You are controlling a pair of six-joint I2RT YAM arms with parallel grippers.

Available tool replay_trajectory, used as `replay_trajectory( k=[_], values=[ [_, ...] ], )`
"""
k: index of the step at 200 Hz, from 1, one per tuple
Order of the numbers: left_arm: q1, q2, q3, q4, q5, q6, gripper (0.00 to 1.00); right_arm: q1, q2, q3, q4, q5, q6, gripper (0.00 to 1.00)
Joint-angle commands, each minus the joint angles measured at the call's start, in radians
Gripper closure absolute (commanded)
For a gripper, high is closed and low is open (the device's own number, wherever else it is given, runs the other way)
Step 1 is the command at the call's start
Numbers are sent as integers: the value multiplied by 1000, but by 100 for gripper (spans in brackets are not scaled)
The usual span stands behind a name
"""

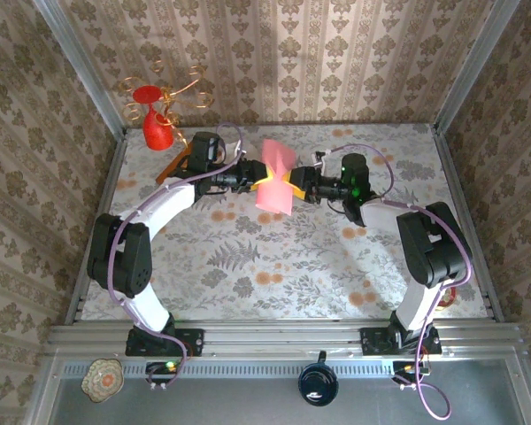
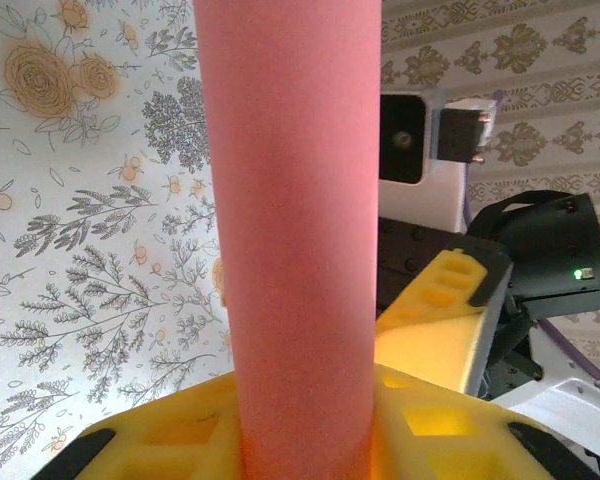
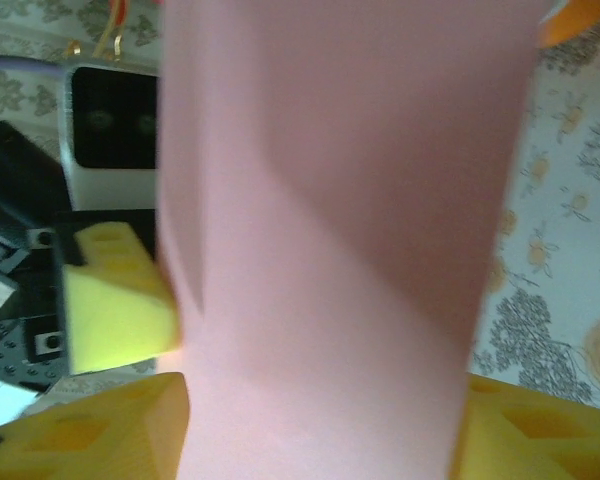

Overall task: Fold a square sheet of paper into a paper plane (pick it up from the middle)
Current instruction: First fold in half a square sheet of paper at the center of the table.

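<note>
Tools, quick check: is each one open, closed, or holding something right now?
Left tool: closed on the pink paper.
Right tool: the paper sits between its fingers; whether it grips cannot be told.

The thin, plain pink-salmon sheet of paper (image 1: 274,197) hangs in the air above the far middle of the floral worktop (image 1: 248,266), standing roughly upright, unmarked and bowed into a smooth curved band, its narrower top part skewed against the broader bottom flap.
</note>
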Motion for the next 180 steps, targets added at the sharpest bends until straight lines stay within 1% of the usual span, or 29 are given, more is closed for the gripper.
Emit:
replay_trajectory(
  k=[1,38,57,69,89,101,107,122,132,151,165,180],
  values=[
    [2,-13,-19,11,13,-2,70,-9,-5,25,49,-43,19,42],
    [6,-13,-16,-32,-1,31,70,-27,-34,10,20,-33,-3,51],
    [7,-10,-13,-41,-4,39,71,-32,-45,8,-19,-25,-25,54],
    [8,-8,-13,-41,-4,39,71,-33,-50,10,-46,-21,-40,58],
    [8,-7,-16,-40,-6,37,71,-33,-53,25,-105,-20,-61,72],
    [8,-7,-16,-41,-7,37,70,-34,-55,38,-164,-11,-83,82],
    [8,-7,-16,-44,-10,38,69,-35,-59,45,-197,-4,-95,86],
    [10,-10,-16,-73,-31,50,62,-36,-72,54,-273,20,-132,90],
    [13,-13,-15,-112,-60,73,54,-39,-87,53,-305,32,-150,91],
    [30,-25,-19,-200,-148,126,36,-52,-125,47,-368,38,-172,93],
    [52,-37,-31,-256,-221,155,26,-68,-169,50,-453,48,-206,93],
    [84,-57,-56,-284,-279,172,19,-83,-228,61,-583,62,-264,93]
  ],
)
